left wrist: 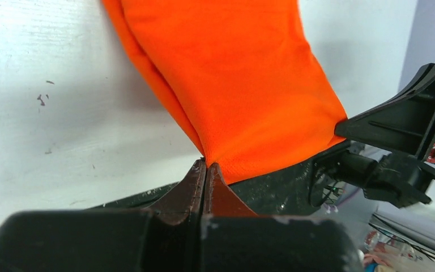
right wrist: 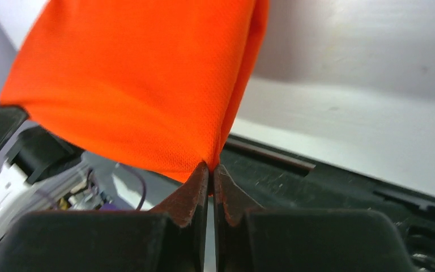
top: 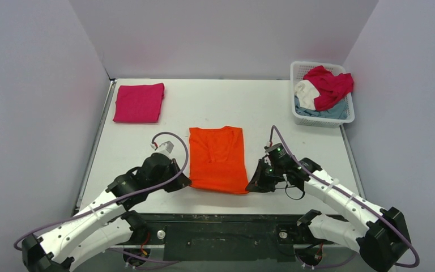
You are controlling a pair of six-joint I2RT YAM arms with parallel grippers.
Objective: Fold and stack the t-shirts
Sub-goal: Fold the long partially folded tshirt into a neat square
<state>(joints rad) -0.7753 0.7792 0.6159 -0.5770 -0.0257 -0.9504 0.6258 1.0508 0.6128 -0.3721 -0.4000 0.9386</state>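
Note:
A bright orange t-shirt (top: 217,158) lies folded lengthwise in the middle of the table, its collar at the far end. My left gripper (top: 184,182) is shut on its near left corner, seen in the left wrist view (left wrist: 205,165) with the orange cloth (left wrist: 238,85) rising from the jaws. My right gripper (top: 253,186) is shut on its near right corner, seen in the right wrist view (right wrist: 210,167) pinching the orange cloth (right wrist: 141,85). A folded magenta-pink t-shirt (top: 139,102) lies at the far left.
A white lattice basket (top: 319,118) at the far right holds crumpled crimson (top: 331,85), white (top: 306,92) and grey-blue (top: 328,113) shirts. The table's dark front edge (top: 221,218) runs just on the near side of both grippers. Grey walls enclose the table.

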